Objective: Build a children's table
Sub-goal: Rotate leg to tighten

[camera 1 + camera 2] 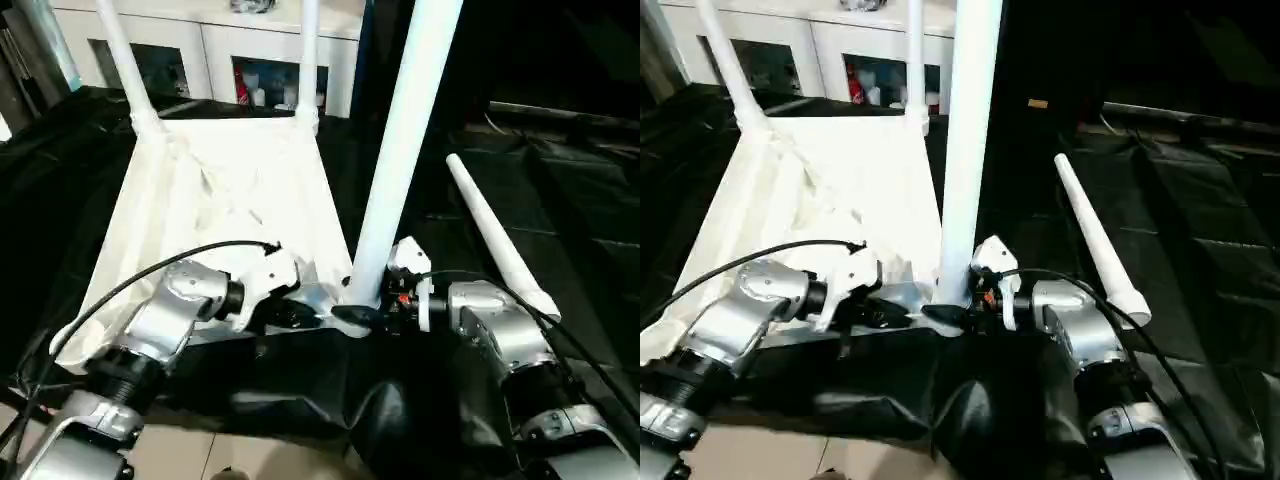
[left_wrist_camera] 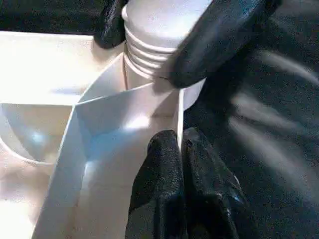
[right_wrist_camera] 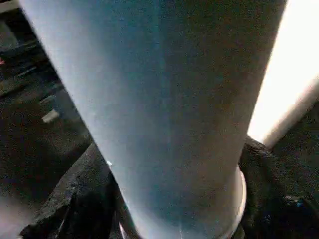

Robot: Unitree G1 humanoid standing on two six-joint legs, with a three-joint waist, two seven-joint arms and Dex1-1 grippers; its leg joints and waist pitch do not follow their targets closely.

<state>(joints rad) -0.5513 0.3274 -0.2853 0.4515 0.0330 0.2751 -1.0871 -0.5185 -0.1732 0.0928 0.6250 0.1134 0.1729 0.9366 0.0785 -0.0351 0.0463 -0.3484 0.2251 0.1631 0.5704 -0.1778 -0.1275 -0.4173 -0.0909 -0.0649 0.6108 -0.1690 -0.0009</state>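
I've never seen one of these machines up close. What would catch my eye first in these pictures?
Probably the tall white leg rising upright from the near right corner of the upturned white tabletop, with the right end effector wrapped around its base. The left end effector is pinched shut on the tabletop's rim beside that corner. Two more legs stand at the far corners, and a fourth leg lies loose on the black sheet to the right.

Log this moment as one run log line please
right gripper: around leg base at near socket | left gripper: shut on tabletop rib | spare leg: on black sheet
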